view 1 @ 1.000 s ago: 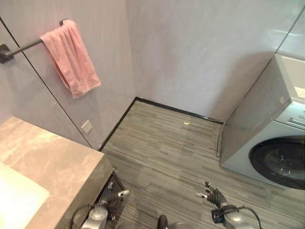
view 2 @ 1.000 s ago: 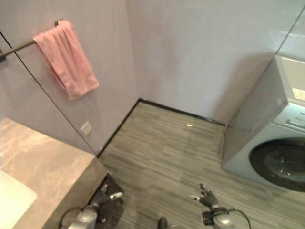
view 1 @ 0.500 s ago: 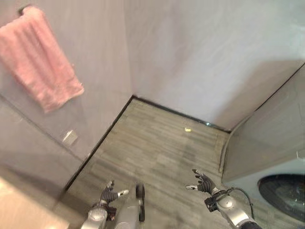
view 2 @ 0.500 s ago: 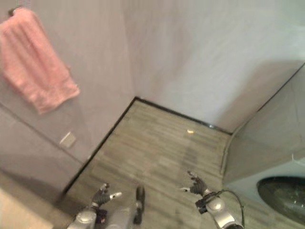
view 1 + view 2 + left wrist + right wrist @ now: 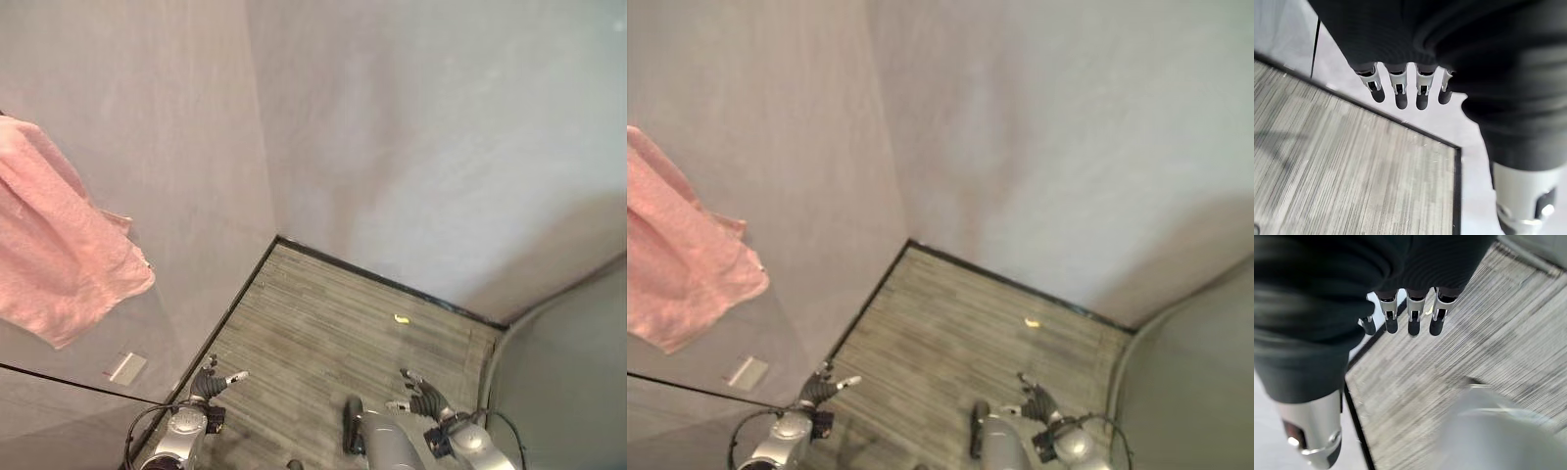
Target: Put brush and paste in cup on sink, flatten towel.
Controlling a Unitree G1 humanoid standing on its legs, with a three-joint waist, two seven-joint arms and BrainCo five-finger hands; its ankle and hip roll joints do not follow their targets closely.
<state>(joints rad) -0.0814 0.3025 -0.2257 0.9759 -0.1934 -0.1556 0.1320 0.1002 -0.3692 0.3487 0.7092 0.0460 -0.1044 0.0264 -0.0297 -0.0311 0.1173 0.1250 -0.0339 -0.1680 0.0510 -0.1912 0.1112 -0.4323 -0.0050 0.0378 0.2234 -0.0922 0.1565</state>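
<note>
A pink towel (image 5: 61, 262) hangs bunched and crumpled against the grey wall at the far left, well above both hands. My left hand (image 5: 210, 384) is low near the wall's foot, open and holding nothing; its fingers (image 5: 1399, 92) point over the striped floor. My right hand (image 5: 423, 398) hovers low over the floor, also open and holding nothing, with its fingers (image 5: 1411, 319) relaxed.
Two grey walls meet at a corner with a dark skirting strip (image 5: 382, 282). On the striped grey floor (image 5: 313, 343) lies a small yellow scrap (image 5: 402, 318). A white socket plate (image 5: 124, 367) sits low on the left wall. A washing machine's side (image 5: 578, 392) stands at the right.
The camera has swung: the towel now sits lower and further left, and the counter and the washing machine's front have left the picture. Both hands stay low and open.
</note>
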